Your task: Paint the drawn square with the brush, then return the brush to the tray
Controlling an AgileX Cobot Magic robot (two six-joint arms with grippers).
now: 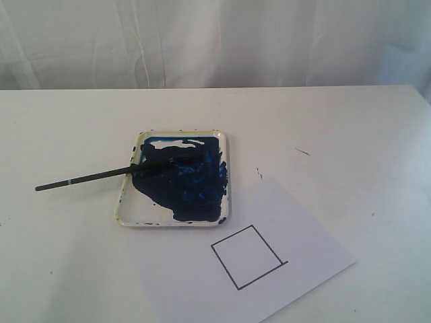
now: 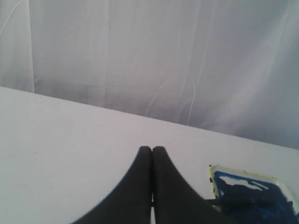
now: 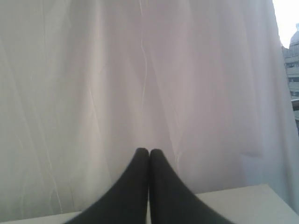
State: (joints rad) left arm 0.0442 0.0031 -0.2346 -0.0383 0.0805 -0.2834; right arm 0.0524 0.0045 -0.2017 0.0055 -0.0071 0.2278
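The cream-white tray (image 1: 128,202), smeared with dark blue paint, sits mid-table. The brush (image 1: 87,177) lies across its left rim, handle sticking out left over the table, bristle end in the paint. The drawn square (image 1: 246,256) is a thin black outline with a white inside on a paper sheet (image 1: 303,235) to the right front of the tray. Neither gripper shows in the exterior view. My left gripper (image 2: 152,149) is shut and holds nothing, above the table, with a corner of the tray (image 2: 213,179) beside it. My right gripper (image 3: 149,151) is shut and holds nothing, facing the curtain.
A white curtain (image 1: 215,40) hangs behind the table's back edge. A small dark mark (image 1: 302,151) lies on the white table (image 1: 60,256) right of the tray. A window with buildings (image 3: 292,51) shows at the edge of the right wrist view.
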